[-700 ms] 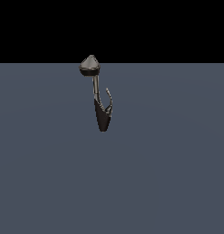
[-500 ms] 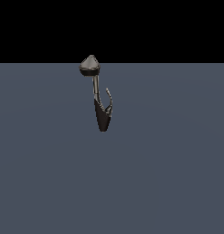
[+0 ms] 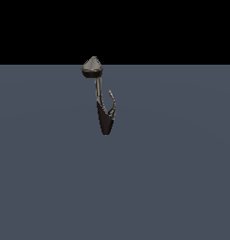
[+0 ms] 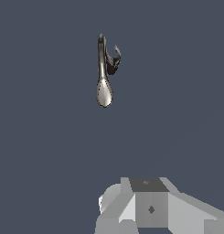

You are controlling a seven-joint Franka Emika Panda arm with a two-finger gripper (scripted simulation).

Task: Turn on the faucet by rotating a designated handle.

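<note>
The faucet (image 3: 105, 119) stands alone on the flat grey-blue floor in the exterior view: a tapering black body, a thin stem and a grey cone-shaped head (image 3: 92, 68). The handle (image 3: 111, 101) is a thin curved silvery lever rising on the body's side toward the exterior view's right. From above, the wrist view shows the faucet (image 4: 104, 87) with the handle (image 4: 117, 55) hooking off beside its stem. No gripper fingers show in either view. A blocky grey-white robot part (image 4: 150, 208) sits at the wrist picture's edge, far from the faucet.
Flat grey-blue floor (image 3: 172, 187) surrounds the faucet on all sides. A black background lies beyond the floor's far edge in the exterior view.
</note>
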